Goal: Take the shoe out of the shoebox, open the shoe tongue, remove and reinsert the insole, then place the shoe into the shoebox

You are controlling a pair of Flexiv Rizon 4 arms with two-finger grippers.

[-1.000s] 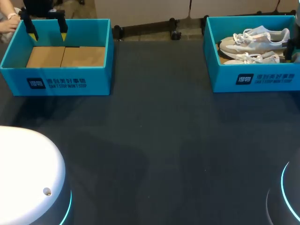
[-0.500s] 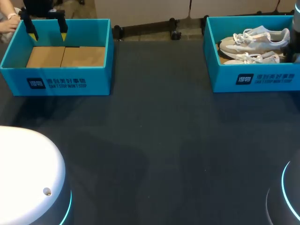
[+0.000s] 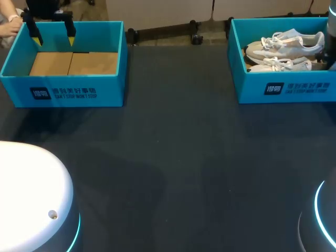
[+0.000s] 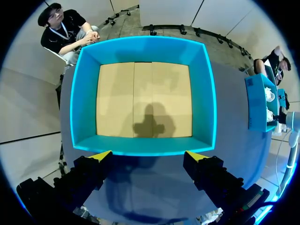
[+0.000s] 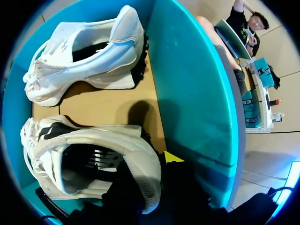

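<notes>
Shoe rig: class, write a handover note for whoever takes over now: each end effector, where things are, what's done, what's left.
Left end effector: open, above the empty box.
Right end effector: at the heel of the near shoe, inside the shoebox; grip not visible.
The other shoe lies beside it.
Done: nothing yet.
Left: lift shoe out, open tongue, insole out and back, shoe back in box.

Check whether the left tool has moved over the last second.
No. In the head view the left tool sits in the same spot over the far wall of the empty left shoebox, its yellow tips unchanged against that wall.
</notes>
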